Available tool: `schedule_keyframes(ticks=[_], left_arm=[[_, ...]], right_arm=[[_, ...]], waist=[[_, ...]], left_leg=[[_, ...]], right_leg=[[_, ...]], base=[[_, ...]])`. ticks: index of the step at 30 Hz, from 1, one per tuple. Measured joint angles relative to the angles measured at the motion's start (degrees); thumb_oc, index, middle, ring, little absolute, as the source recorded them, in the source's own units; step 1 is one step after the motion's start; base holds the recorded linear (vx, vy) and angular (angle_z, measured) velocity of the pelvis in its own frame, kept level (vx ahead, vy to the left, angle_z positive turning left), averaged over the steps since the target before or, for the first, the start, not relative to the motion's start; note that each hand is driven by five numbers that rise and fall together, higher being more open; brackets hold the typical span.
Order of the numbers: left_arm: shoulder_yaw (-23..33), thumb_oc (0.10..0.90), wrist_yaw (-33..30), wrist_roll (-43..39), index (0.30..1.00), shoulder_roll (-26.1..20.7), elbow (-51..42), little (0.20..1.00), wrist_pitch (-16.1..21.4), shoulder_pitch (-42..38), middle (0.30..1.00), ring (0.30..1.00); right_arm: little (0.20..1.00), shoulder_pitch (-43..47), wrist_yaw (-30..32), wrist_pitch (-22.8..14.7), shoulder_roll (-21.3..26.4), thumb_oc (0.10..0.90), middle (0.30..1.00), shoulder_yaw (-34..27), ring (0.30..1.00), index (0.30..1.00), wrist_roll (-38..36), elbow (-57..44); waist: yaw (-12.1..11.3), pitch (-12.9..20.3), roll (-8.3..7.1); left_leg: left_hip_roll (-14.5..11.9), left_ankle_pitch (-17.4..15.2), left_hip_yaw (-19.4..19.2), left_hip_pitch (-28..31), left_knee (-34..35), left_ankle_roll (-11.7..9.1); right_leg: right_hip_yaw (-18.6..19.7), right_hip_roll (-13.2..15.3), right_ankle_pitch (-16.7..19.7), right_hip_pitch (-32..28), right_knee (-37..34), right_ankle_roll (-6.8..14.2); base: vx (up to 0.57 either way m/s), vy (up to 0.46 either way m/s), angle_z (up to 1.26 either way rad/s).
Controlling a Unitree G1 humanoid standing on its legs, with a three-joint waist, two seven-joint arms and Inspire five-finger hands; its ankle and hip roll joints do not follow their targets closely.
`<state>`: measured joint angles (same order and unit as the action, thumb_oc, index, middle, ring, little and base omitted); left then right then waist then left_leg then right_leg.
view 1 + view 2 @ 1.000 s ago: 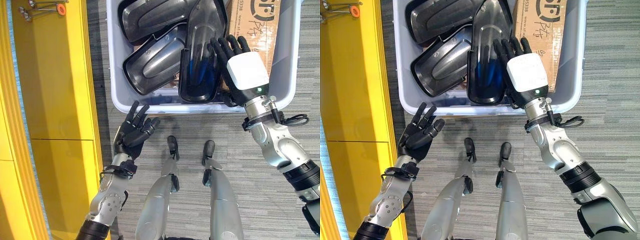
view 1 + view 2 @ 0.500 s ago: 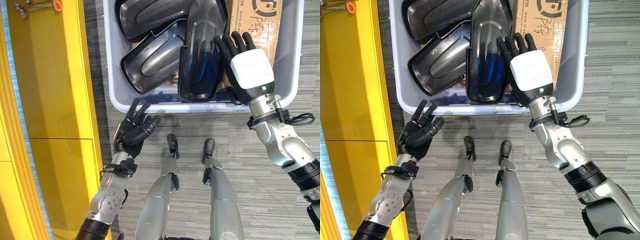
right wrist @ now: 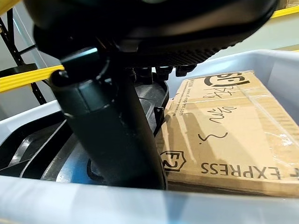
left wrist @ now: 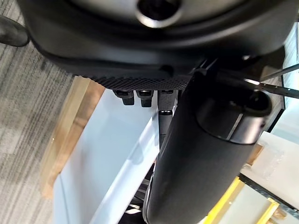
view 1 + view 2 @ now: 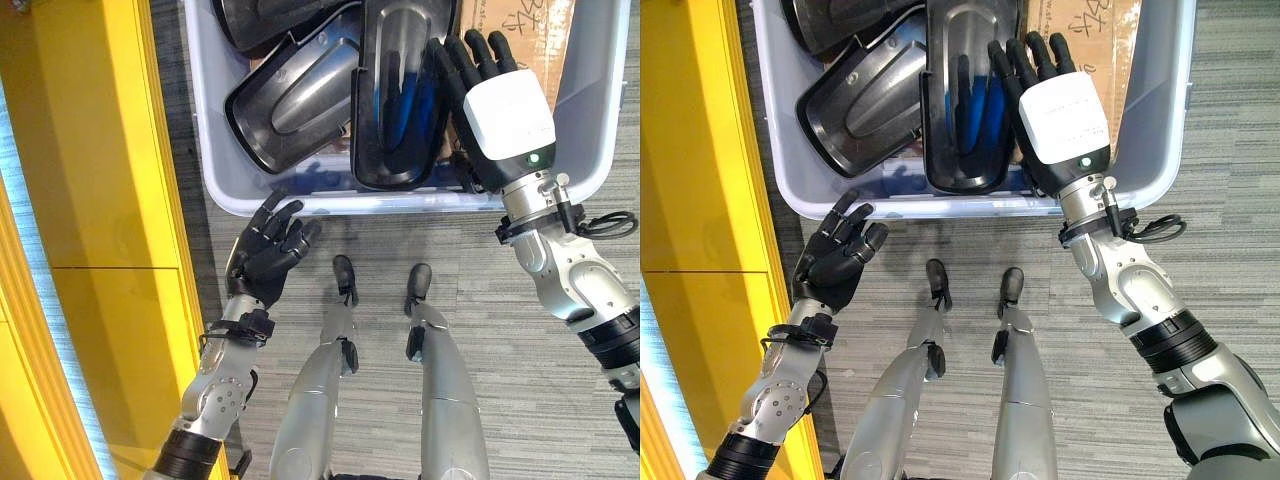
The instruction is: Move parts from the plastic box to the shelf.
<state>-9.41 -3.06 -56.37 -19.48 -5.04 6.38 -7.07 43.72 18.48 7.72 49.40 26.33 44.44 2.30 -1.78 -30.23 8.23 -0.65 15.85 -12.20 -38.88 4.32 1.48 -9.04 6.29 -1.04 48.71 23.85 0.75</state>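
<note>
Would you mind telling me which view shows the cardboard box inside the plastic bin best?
The right wrist view: the cardboard box lies flat with its printed top face open to the camera, beside the black parts. Both eye views catch just a strip of it beyond the right hand.

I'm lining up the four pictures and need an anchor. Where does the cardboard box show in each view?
Left eye view: cardboard box at the top right, inside the plastic box.
Right eye view: top, right of centre, past the right hand.
Left wrist view: I cannot make it out.
Right wrist view: right half.
Shared landmark: the upright black part beside it.
</note>
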Motion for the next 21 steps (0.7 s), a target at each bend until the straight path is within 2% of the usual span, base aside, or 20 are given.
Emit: schedule_keyframes(ticks=[6,21], left_arm=[[-2.4,0.900,-0.4,0.5,1.000,0.1,0.7,1.000,-0.3,-0.7,1.000,1.000],[-2.5,0.900,-0.3,0.5,1.000,0.1,0.9,1.000,-0.3,-0.7,1.000,1.000]], right_arm=[[1.000,2.0,1.3,0.1,0.1,0.900,1.000,0.6,1.000,1.000,0.0,-0.5],[1.000,2.7,2.7,-0.9,0.1,0.900,1.000,1.6,1.000,1.000,0.5,-0.4]], waist=[[0.0,0.0,0.00],[-0.2,0.0,0.06]], left_leg=[[-0.1,0.0,0.0,-4.2,-2.0,-0.1],[-0.3,0.1,0.1,-5.1,-2.4,-0.2]], right_leg=[[0.1,0.2,-0.2,4.0,1.7,-0.1],[0.0,0.3,-0.7,5.3,3.1,-1.1]], base=[[0.00,-0.004,0.01],[0.00,-0.005,0.00]])
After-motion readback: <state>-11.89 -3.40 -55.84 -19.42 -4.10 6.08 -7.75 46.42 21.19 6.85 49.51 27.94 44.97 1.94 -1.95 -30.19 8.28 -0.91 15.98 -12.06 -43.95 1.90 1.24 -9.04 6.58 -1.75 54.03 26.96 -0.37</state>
